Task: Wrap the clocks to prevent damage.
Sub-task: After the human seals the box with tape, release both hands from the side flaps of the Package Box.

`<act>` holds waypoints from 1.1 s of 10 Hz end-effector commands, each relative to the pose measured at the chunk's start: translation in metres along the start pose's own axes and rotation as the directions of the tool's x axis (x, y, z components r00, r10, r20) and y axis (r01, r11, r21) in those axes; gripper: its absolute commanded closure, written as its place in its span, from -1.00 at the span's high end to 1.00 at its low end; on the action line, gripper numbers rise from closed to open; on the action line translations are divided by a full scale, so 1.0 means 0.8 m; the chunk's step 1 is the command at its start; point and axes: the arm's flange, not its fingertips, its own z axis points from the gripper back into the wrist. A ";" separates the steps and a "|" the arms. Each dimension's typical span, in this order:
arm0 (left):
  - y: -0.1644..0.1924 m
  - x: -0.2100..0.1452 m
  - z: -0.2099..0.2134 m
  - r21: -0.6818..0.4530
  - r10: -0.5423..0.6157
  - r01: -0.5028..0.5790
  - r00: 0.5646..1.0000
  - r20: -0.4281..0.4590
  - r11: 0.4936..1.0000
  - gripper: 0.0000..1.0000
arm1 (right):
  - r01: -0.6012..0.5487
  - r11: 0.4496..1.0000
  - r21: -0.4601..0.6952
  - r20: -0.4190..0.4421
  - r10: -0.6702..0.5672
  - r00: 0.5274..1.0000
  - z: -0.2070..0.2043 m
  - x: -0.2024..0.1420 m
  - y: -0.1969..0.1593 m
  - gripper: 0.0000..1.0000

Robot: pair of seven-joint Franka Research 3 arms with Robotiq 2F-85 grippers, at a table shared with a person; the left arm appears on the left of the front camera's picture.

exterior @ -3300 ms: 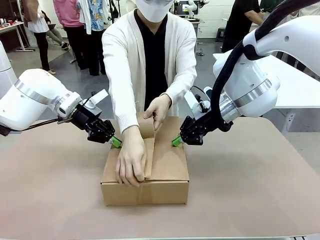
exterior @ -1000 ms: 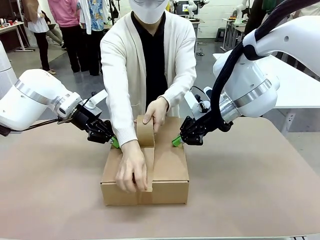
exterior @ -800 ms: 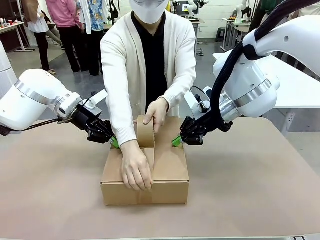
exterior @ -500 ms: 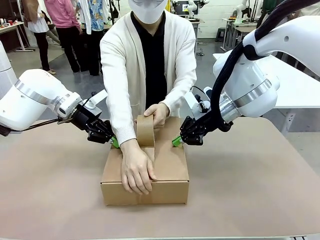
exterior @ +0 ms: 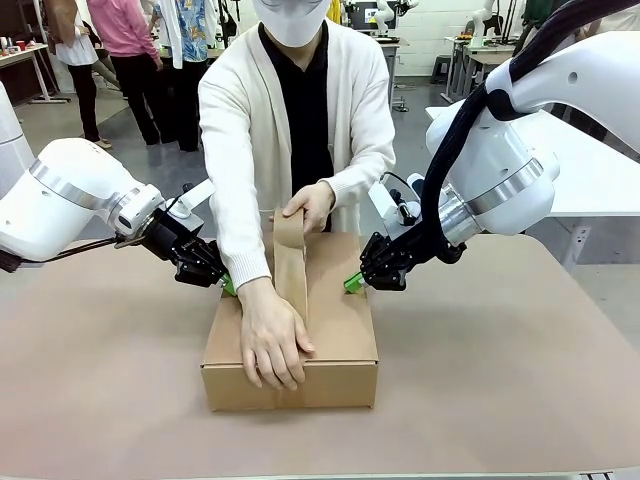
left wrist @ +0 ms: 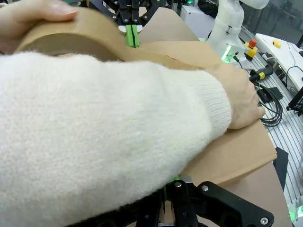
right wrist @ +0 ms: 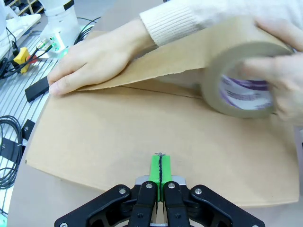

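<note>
both arms' fingers pressed together, empty: left gripper (exterior: 227, 284), right gripper (exterior: 354, 283) flanking closed cardboard box (exterior: 340, 340).

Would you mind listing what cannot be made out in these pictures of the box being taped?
- Contents of the cardboard box: hidden in every view by its closed flaps.
- Left tool's fingertips: front view, partly behind the person's sleeve; the same sleeve covers much of the left wrist view.
- Print inside the tape roll: right wrist view, motion-blurred, unreadable.
- Hand on the roll: right wrist view, blurred, cut by the frame edge.
</note>
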 end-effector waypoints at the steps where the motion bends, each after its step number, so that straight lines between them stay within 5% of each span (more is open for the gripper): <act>1: 0.000 -0.002 -0.002 0.003 0.001 -0.001 1.000 -0.005 1.000 -0.99 | 0.014 1.000 -0.003 -0.014 -0.014 1.000 -0.002 -0.001 0.000 -0.98; 11: 0.000 -0.002 -0.002 0.003 0.001 -0.001 1.000 -0.005 1.000 -0.99 | 0.014 1.000 -0.003 -0.014 -0.014 1.000 -0.002 -0.001 0.000 -0.98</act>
